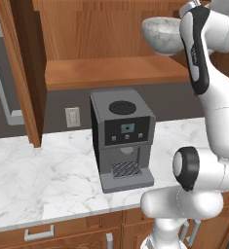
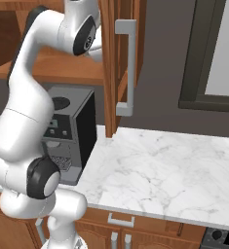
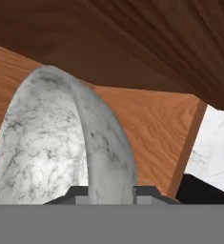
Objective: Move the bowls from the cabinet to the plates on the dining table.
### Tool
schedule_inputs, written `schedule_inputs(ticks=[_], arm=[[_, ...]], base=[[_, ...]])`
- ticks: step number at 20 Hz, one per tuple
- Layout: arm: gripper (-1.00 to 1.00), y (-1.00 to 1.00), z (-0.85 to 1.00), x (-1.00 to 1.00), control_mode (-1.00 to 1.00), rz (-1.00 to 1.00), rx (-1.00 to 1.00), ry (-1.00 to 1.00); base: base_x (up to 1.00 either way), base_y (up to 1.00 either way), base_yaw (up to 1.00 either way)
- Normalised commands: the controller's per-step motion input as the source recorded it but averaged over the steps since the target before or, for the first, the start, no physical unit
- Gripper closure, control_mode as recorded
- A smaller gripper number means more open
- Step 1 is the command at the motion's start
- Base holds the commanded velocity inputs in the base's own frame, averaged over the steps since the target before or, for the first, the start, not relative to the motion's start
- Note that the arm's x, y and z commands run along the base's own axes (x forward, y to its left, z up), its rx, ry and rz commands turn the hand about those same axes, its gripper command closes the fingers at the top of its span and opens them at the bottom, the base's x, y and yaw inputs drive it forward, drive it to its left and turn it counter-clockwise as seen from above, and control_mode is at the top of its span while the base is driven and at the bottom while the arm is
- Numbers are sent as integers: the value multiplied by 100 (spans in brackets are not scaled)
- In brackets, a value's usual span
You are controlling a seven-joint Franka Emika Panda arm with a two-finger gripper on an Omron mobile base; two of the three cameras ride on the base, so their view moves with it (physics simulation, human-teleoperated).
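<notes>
My pincer (image 3: 111,190) grips the marbled bowl's (image 3: 61,143) rim, bowl lifted above the cabinet shelf (image 1: 116,73); carry to a plate remains, red bowl not yet handled.

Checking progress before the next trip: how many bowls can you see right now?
1. The marbled bowl is held up in the open cabinet, above its shelf, its rim between the gripper fingers. A red one may be hidden.
</notes>
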Motion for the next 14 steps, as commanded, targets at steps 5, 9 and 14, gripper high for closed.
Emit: schedule_inputs(ticks=[5, 9, 14], arm=[[100, 9, 26, -54, -100, 3, 0, 9], [100, 26, 18, -54, -100, 2, -2, 7], [100, 24, 2, -60, -100, 1, -5, 3]], base=[[0, 0, 0], [0, 0, 0], [0, 0, 0]])
